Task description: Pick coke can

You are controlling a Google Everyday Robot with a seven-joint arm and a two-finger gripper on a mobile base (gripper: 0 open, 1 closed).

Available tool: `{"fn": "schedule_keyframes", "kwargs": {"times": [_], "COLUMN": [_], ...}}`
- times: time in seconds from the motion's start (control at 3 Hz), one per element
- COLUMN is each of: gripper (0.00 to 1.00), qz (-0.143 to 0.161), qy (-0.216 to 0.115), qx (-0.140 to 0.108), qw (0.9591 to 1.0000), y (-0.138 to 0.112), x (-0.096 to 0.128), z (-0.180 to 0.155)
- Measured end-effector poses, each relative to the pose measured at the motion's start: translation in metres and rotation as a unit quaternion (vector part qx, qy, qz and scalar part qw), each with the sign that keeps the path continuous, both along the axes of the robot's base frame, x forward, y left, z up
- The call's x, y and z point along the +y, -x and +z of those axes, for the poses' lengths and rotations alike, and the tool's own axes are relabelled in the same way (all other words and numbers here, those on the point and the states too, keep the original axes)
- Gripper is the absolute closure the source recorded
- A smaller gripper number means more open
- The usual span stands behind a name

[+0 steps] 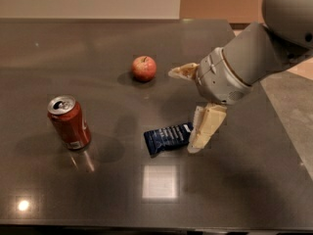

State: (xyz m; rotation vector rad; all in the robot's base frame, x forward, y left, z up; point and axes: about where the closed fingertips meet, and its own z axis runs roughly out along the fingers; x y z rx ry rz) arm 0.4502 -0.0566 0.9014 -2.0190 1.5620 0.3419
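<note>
Dark, glossy stone makes up the table (244,195), with a pale wall behind its far edge and ceiling lights reflecting near the front edge. The coke can (69,123) stands upright toward the left edge, about midway between the far and near edges, with its silver top and pull tab showing. Nothing touches it.

The gripper (183,110) hangs over the middle of the table, toward the right edge, well apart from the can. Its fingers (205,127) are spread wide and hold nothing; one points toward the left edge and the other angles down toward the near edge. As I read it, the pick has hardly begun. The reach across to the can, the closing on it and the lift are all left to do.

Two other things share the surface. A red apple (144,68) sits toward the far edge near the middle, off the straight line between gripper and can, so I judge it harmless. A flat dark-blue snack packet (167,138) lies just beside the lower finger. Its right end meets that finger in my view, though I cannot tell whether they touch. It lies on the side I must cross, so a low sweep toward the left edge could drag or shove it. I would want height before travelling. Beyond the packet, the table between it and the can looks bare.
</note>
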Motion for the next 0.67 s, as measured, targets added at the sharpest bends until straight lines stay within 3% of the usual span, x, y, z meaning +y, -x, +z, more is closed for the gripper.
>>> {"fn": "schedule_keyframes", "kwargs": {"times": [0.67], "gripper": [0.0], "qz": [0.032], "qy": [0.004], "qx": [-0.003], "qw": [0.9995], "y": [-0.012], "x": [0.057], "z": [0.025]}}
